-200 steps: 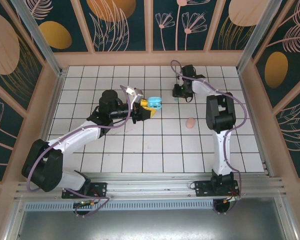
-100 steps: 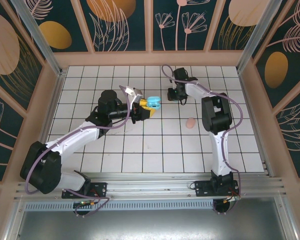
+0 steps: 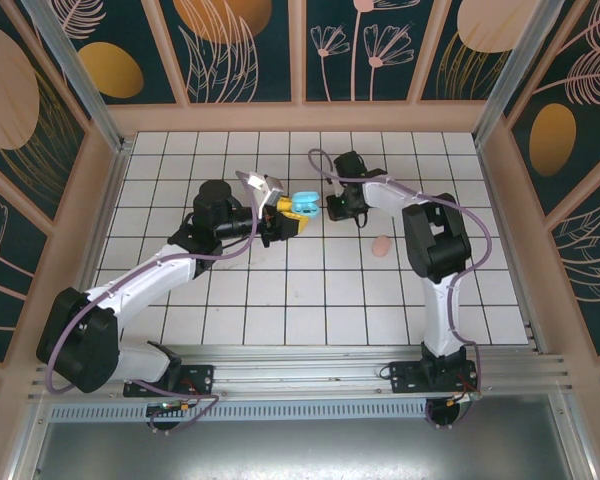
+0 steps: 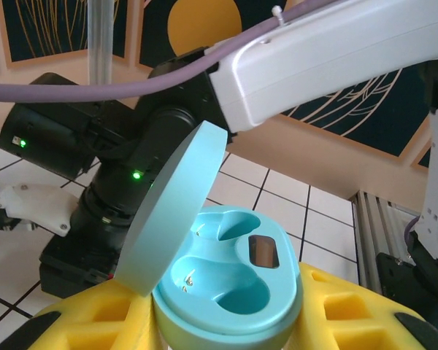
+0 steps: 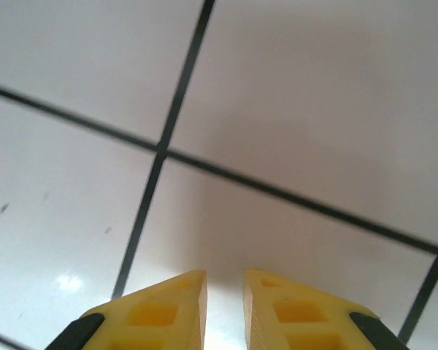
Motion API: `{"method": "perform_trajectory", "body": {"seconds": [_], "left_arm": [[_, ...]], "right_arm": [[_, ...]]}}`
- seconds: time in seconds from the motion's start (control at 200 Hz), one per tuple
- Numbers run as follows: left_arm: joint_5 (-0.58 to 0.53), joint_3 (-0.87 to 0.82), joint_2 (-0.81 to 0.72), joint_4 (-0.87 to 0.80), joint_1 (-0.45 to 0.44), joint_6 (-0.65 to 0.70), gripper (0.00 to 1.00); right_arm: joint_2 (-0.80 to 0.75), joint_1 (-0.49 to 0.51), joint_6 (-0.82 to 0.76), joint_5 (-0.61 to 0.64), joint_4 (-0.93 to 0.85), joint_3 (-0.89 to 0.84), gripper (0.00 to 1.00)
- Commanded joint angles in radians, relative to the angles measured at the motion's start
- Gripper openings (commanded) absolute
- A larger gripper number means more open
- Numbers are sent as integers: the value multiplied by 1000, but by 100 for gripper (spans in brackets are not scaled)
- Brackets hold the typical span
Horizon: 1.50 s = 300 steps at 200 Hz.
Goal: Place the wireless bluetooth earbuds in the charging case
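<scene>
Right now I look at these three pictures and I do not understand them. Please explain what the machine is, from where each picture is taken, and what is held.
This is a robot with two arms, bolted at the near edge of a white tiled table. The wide picture comes from a camera above and behind them. The other two come from small cameras on the wrists, so each shows its own yellow fingers. The left tool grips a teal charging case; its lid is open and both hollows inside are empty. The right tool faces the tiles, its fingers close together with a narrow gap; it holds nothing. A pink oval case lies on the table near the right arm.
</scene>
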Motion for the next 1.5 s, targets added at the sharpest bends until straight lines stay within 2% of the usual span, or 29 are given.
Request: {"method": "perform_trajectory", "body": {"seconds": [0.0, 0.18, 0.47, 0.661, 0.926, 1.271, 1.496], "left_arm": [[-9, 3, -32, -3, 6, 18, 0], [-16, -4, -46, -9, 7, 18, 0], [-20, -9, -62, -10, 6, 22, 0], [-14, -16, -68, -11, 6, 16, 0], [-22, -37, -91, -9, 7, 13, 0], [-42, -41, -115, -34, 7, 31, 0], [-54, -42, -126, -49, 6, 41, 0]], "right_arm": [[-81, 16, -11, -33, -11, -63, 20], [-218, 27, 35, -81, 63, -214, 19], [-367, -13, 184, -35, 128, -280, 20], [-298, -84, 249, -87, 119, -246, 22], [-173, -102, 291, -139, 124, -195, 28], [-46, -81, 276, -173, 133, -120, 33], [-27, 1, 159, -155, 101, -81, 32]]}}
